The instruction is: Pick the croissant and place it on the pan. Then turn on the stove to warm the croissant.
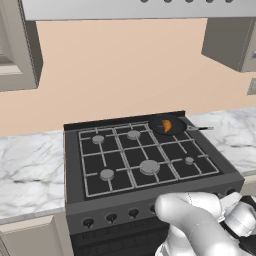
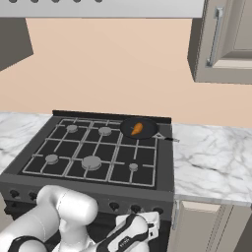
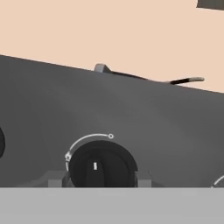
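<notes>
Orange-brown against black, the croissant (image 1: 166,125) already lies inside the pan (image 1: 159,122) in the left base view, on the rear right burner of the stove (image 1: 150,165), the pan's thin handle reaching right over the marble counter (image 1: 30,165). The arm bends low in front of the range, level with the row of black front knobs.

From the right base view the croissant (image 2: 137,129) again sits in the pan (image 2: 145,126) at the back right of the stove (image 2: 93,152). The white hand reaches down toward the front panel, near the right-hand knobs; the counter (image 2: 211,157) runs off to the right.

Along the hand view, one round black knob (image 3: 101,166) fills the space straight ahead of the pincer (image 3: 99,180), touching or nearly so. Its white mark stands upright. Grey fingertips (image 3: 56,179) flank it left and right, so the pincer looks spread about the knob, though whether it presses I cannot tell. I judge placing is done and the coming move is a twist about the knob's own axis, which points straight at the hand
</notes>
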Controlling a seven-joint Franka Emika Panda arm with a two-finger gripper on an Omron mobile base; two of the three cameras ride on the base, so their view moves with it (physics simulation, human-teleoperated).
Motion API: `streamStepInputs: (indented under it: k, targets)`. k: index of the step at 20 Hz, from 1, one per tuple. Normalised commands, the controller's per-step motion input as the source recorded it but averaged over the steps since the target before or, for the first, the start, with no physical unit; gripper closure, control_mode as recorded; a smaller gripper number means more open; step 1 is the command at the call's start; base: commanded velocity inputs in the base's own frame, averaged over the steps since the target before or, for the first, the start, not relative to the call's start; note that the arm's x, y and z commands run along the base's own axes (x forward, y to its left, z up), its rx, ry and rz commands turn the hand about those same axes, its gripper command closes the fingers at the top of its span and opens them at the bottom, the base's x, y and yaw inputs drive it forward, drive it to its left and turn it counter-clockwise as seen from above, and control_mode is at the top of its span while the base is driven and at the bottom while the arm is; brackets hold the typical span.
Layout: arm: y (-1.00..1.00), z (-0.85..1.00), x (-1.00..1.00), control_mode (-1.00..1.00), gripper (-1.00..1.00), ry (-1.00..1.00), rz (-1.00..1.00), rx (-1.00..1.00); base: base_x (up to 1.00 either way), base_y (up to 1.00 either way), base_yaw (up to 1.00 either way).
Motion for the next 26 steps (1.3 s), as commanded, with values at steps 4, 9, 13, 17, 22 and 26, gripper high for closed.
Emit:
streamStepInputs:
  k: [4,9,13,17,22,26]
  targets:
    - [0.0,0.0,0.0,-1.0,1.0,0.0,0.02,-0.14,0.0,0.0,0.0]
    - [0.0,0.0,0.03,-1.0,1.0,0.0,0.02,-0.11,0.0,0.0,0.0]
    - [0.0,0.0,0.03,-1.0,1.0,0.0,0.02,-0.13,0.0,0.0,0.0]
    - [0.0,0.01,0.03,-1.0,1.0,0.01,0.01,-0.14,0.0,0.0,0.0]
    - [0.0,0.0,0.02,-1.0,1.0,0.0,0.03,-0.17,0.0,0.0,0.0]
    - [0.0,0.0,0.01,-1.0,1.0,0.0,0.03,-0.19,0.0,0.0,0.0]
